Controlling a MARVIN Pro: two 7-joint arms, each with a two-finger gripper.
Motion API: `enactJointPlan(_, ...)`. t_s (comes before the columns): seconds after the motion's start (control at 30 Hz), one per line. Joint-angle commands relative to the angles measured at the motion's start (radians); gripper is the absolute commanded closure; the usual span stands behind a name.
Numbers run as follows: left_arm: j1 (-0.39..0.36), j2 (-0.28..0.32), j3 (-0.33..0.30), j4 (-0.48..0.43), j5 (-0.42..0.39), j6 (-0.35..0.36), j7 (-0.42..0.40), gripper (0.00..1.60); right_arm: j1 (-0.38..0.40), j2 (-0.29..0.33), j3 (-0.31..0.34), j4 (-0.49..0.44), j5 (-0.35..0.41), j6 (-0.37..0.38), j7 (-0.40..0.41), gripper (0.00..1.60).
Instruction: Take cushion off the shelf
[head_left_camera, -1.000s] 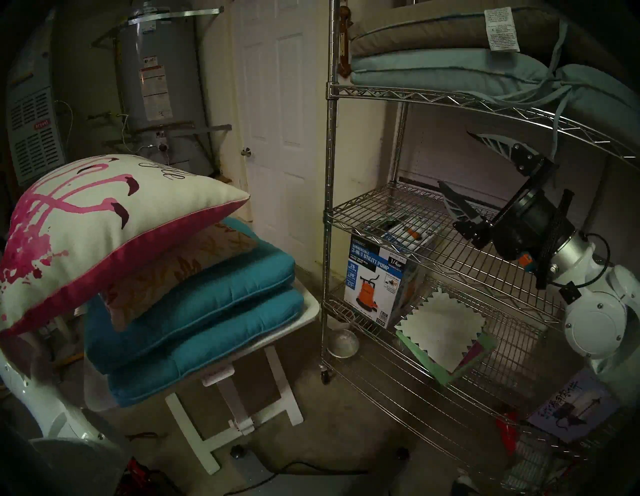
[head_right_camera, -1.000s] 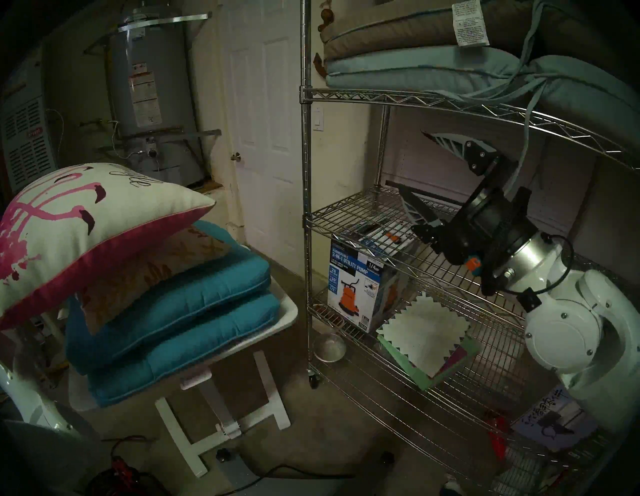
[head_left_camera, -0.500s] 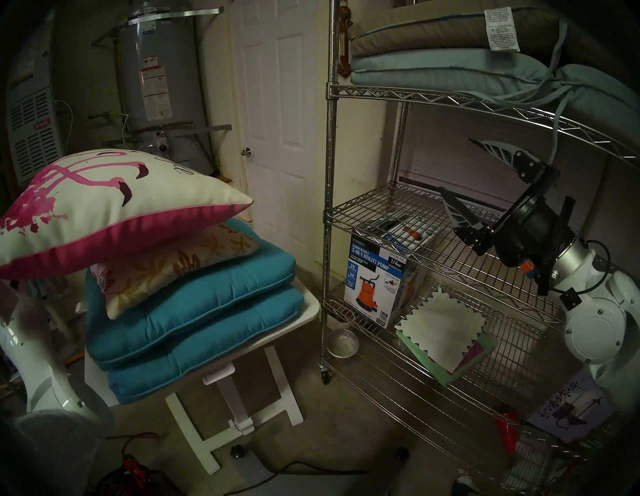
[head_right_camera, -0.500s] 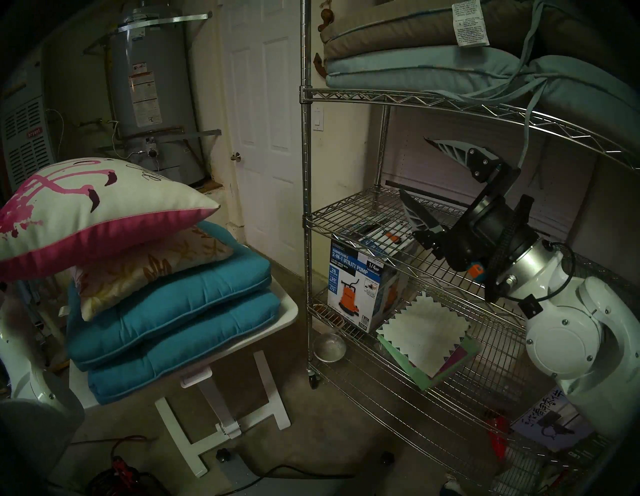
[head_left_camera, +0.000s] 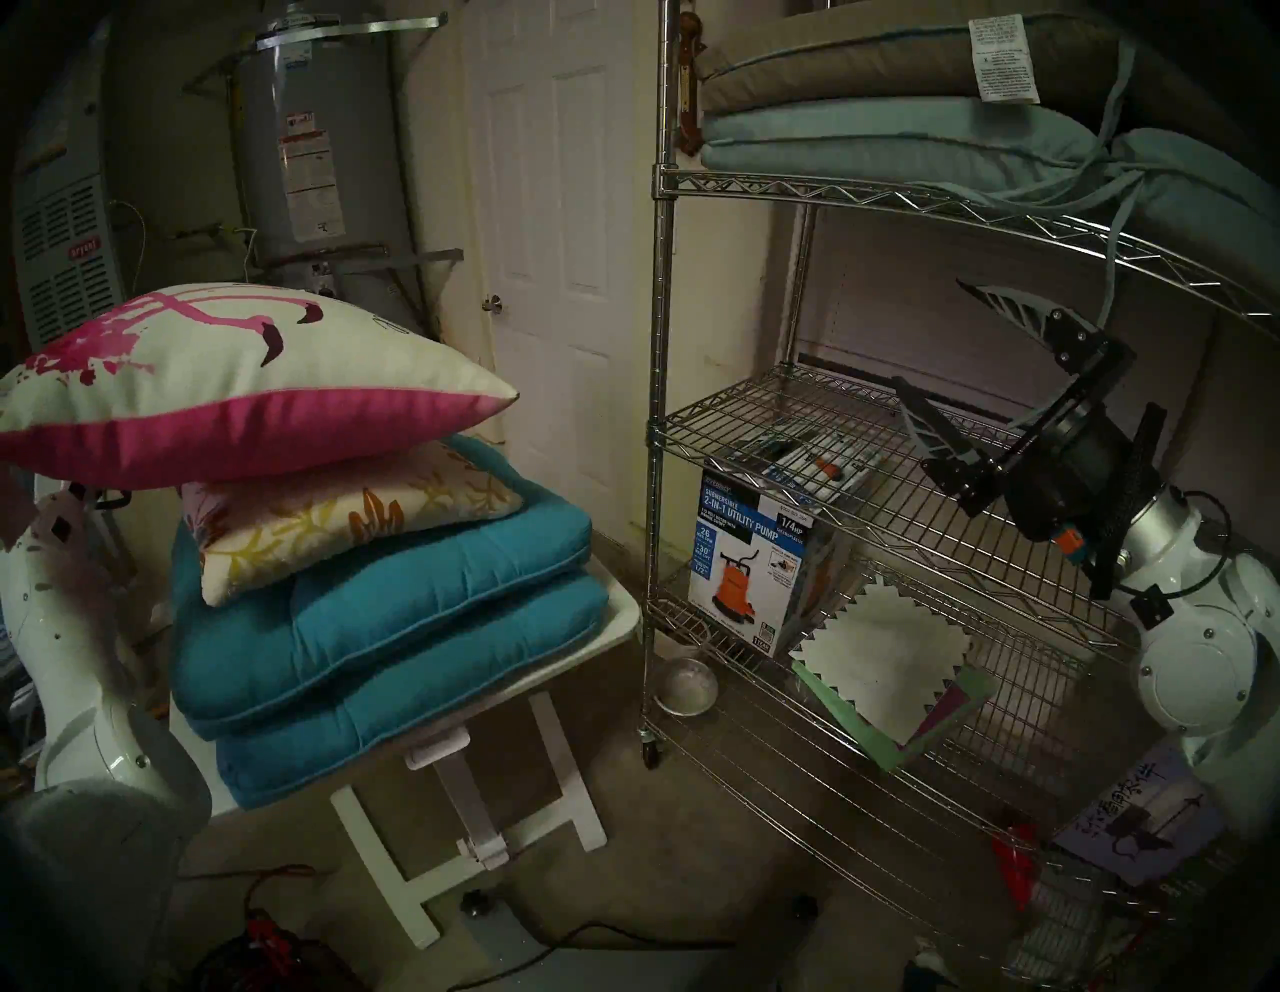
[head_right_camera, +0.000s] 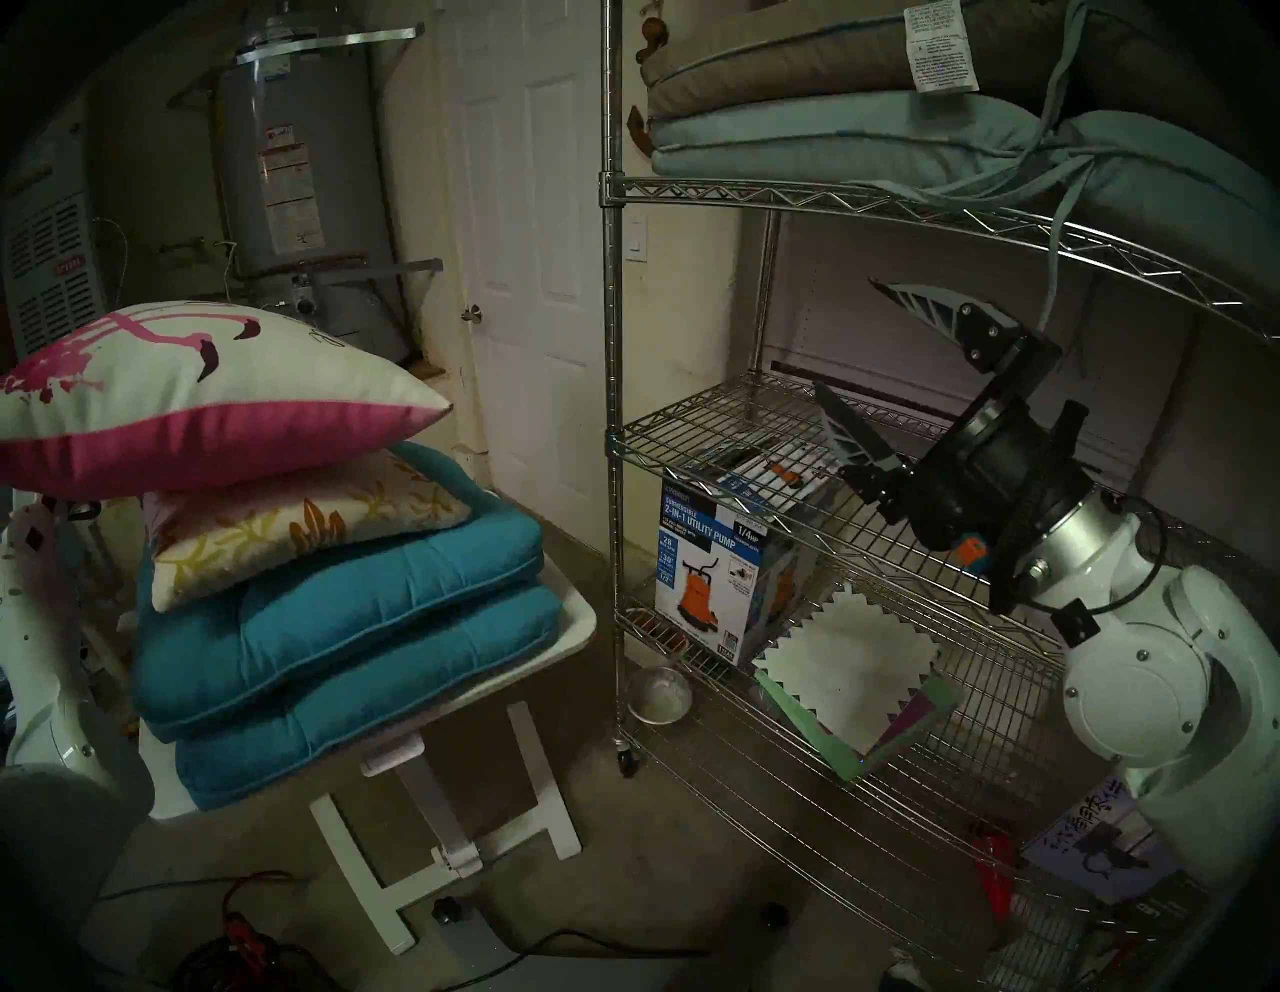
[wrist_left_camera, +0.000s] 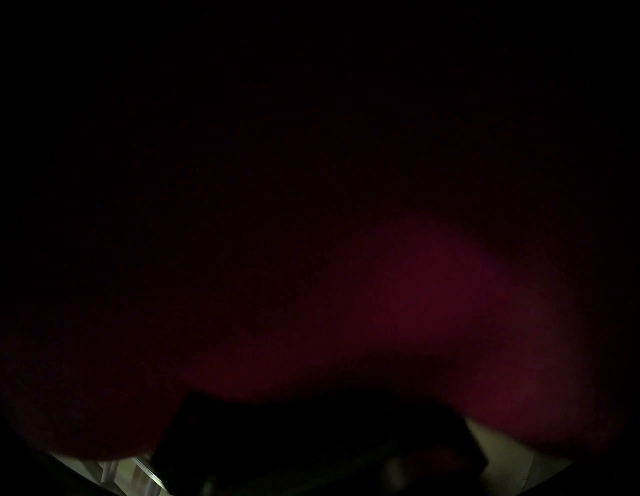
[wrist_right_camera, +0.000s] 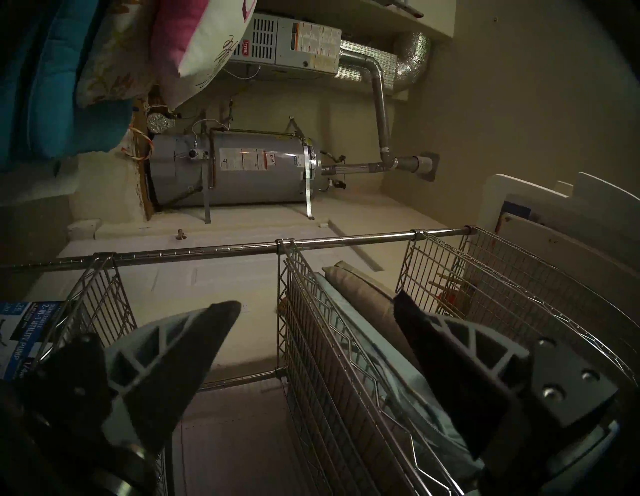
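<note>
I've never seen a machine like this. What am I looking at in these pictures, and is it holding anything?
It is a robot with two white arms, each ending in a two-finger gripper. The two wide pictures come from cameras on its head, the other two from its wrists. The right wrist view, turned sideways, shows the right gripper open and empty before the wire shelf, where a brown cushion and a pale blue cushion lie on an upper tier. The left wrist view is black with pink fabric: the left gripper, hidden, seems clamped on the flamingo pillow above the left arm. Beneath, a floral pillow and two teal cushions are stacked on the white folding table.
</note>
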Motion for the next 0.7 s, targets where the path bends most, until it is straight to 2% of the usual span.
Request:
enactJointPlan(0.0, -0.077, 0.013, 0.071, 0.027, 0.045, -0.007, 0.076, 1.6, -0.01, -0.03, 0.026, -0.002, 0.0, -0.025, -0.006, 0.0)
enactJointPlan(0.37, -0.104, 0.033, 0.122, 0.091, 0.116, -0.014, 0.216, 1.6, -0.036, -0.065, 0.057, -0.002, -0.003, -0.077, -0.005, 0.0)
enactJointPlan(0.47, -0.088, 0.03, 0.118, 0.088, 0.122, -0.026, 0.257, 1.6, -0.042, -0.073, 0.066, -0.002, -0.003, -0.089, -0.003, 0.0)
enactJointPlan(0.5, -0.063, 0.011, 0.098, 0.076, 0.109, -0.046, 0.298, 1.6, -0.051, -0.082, 0.076, -0.002, -0.003, -0.105, 0.0, 0.0)
enactJointPlan(0.67, -0.036, -0.004, 0.079, 0.052, 0.093, -0.058, 0.297, 1.6, -0.054, -0.083, 0.076, -0.002, -0.003, -0.109, 0.0, 0.0)
